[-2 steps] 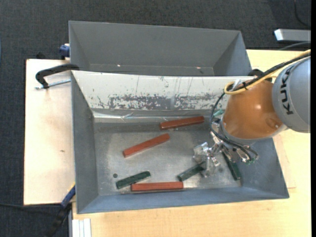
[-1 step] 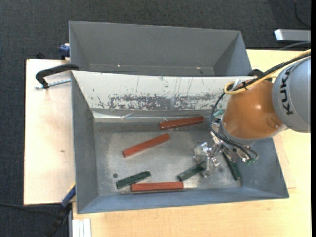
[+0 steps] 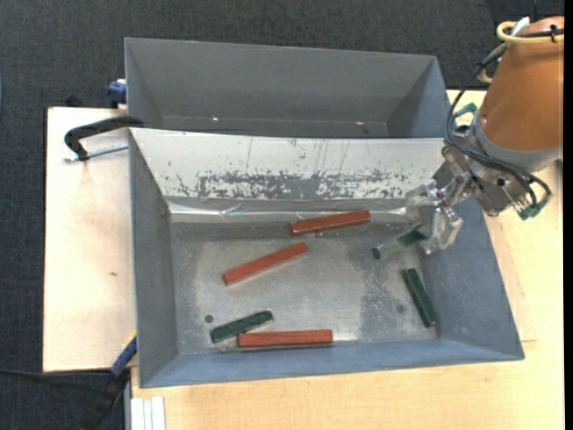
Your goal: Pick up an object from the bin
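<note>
My gripper hangs low at the right side of the bin, close to the right wall. A short dark green stick lies slanted just left of it, and the stick's right end reaches up to the gripper. Whether that end is gripped is hidden. A second dark green stick lies on the floor just below the gripper, pointing toward the front right corner. A red-brown stick rests along the foot of the back wall, left of the gripper.
Another red-brown stick lies slanted mid-floor. At the front, a third red-brown stick lies beside a dark green stick. The arm's orange cover and cables hang over the bin's right rim.
</note>
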